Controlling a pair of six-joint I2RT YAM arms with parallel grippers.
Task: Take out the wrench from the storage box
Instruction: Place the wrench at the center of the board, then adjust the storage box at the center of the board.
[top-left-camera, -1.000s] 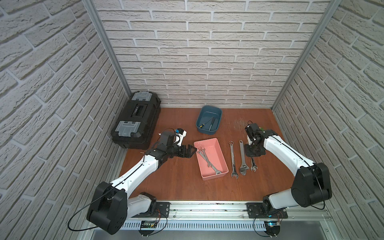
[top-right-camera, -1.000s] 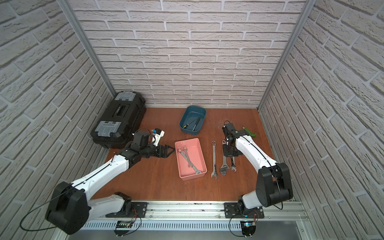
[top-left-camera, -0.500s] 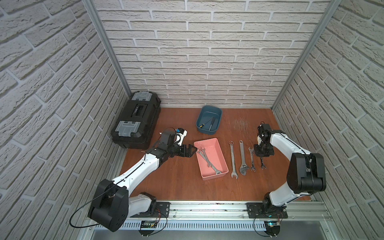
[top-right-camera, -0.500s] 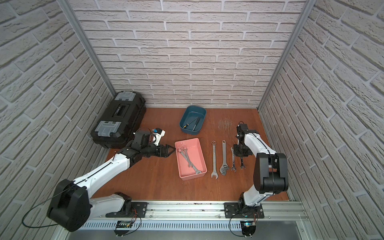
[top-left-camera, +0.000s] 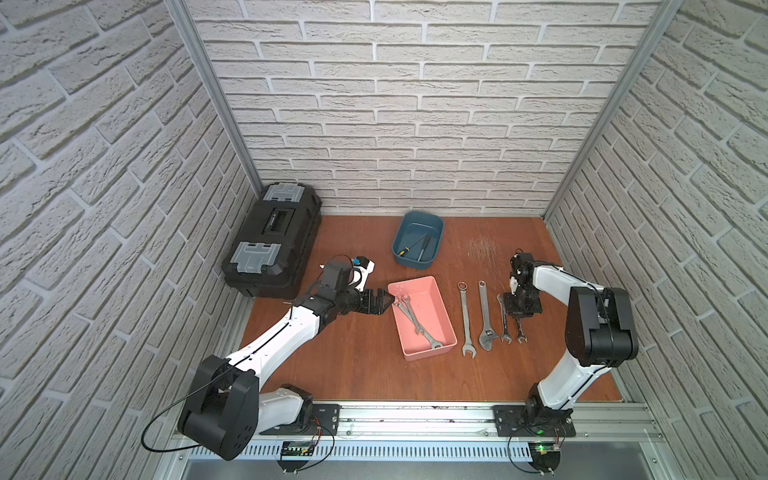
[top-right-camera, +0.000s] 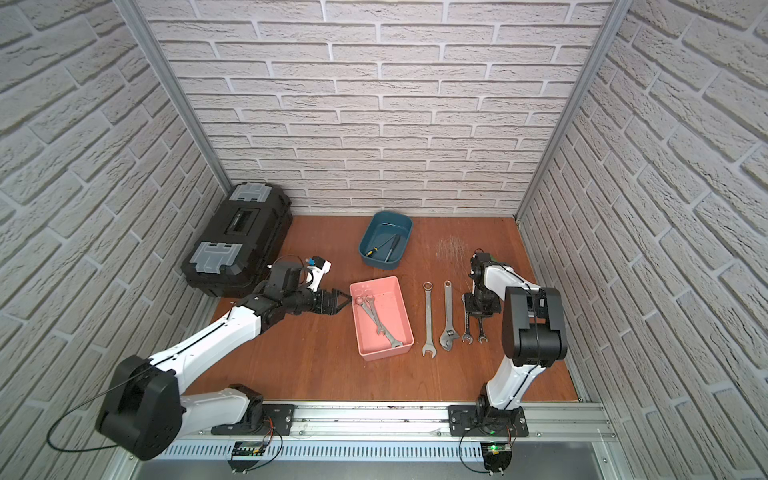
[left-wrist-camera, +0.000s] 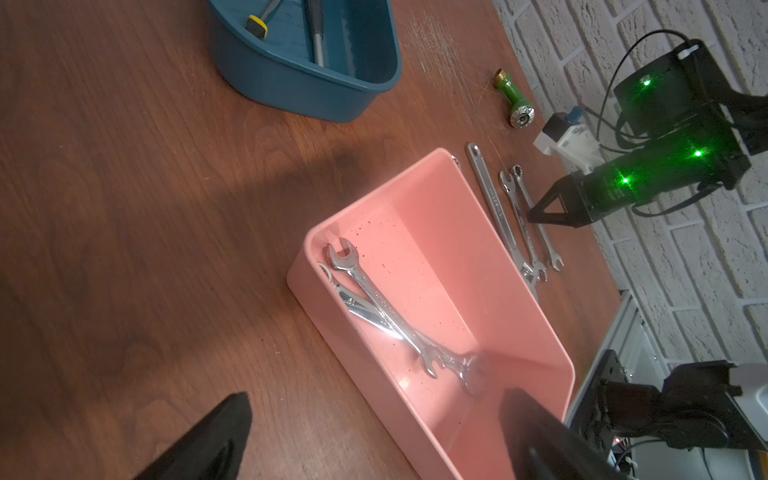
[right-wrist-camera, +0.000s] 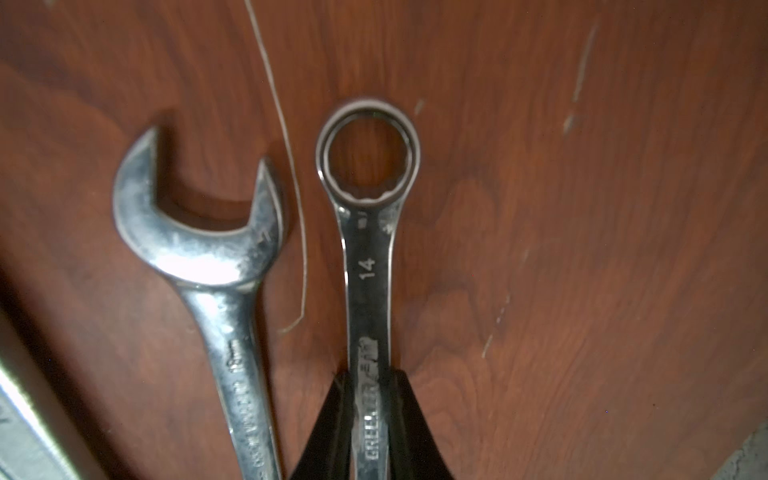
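The right gripper (right-wrist-camera: 370, 380) is clamping the shank of a wrench (right-wrist-camera: 368, 266) lying on the table (top-left-camera: 540, 353), well right of the storage box (top-left-camera: 432, 305); its long axis is running from back wall (top-left-camera: 415, 124) to front rail (top-left-camera: 415, 415), ring end pointing backward; a neighbouring spanner (right-wrist-camera: 199, 232) is sitting just beside it, open room lying on its other side; only the right wrist view is showing the 14 stamp; two more wrenches (top-left-camera: 415, 322) are lying crossed inside the box; the left gripper (top-left-camera: 388, 298) is hovering spread wide at its far-left corner.

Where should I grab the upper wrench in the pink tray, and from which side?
Probably mid-shank of the upper wrench, from straight above, jaws across its narrow width. There it rides over the lower wrench, off the tray floor; its head sits tight in a corner.
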